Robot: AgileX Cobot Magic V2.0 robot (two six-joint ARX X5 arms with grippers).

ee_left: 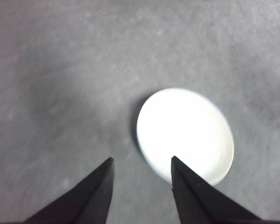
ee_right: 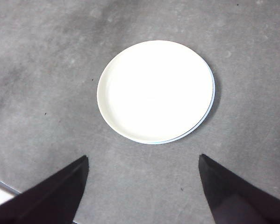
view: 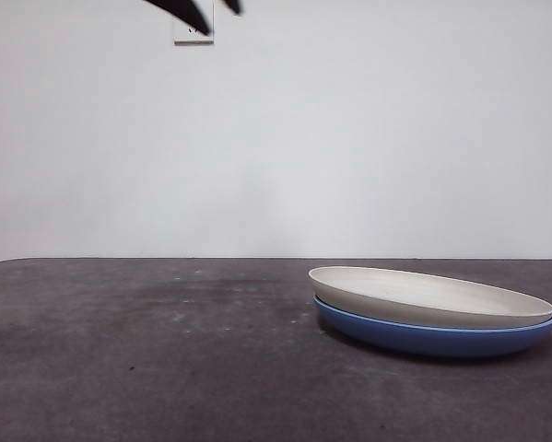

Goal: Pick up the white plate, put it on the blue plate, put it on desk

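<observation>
White plate point(view: 423, 296) sits nested on blue plate point(view: 441, 339), tilted bc off-centre. Left gripper point(ee_left: 142, 161) part-open & empty, right gripper point(ee_right: 143, 158) wide, both high over worktop point(view: 146, 350).

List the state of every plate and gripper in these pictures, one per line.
White plate: stacked in the blue plate, slightly tilted, not held.
Blue plate: flat on the desk, under the white plate.
Left gripper: open, empty, high above the desk.
Right gripper: open wide, empty, high above the plates.
</observation>
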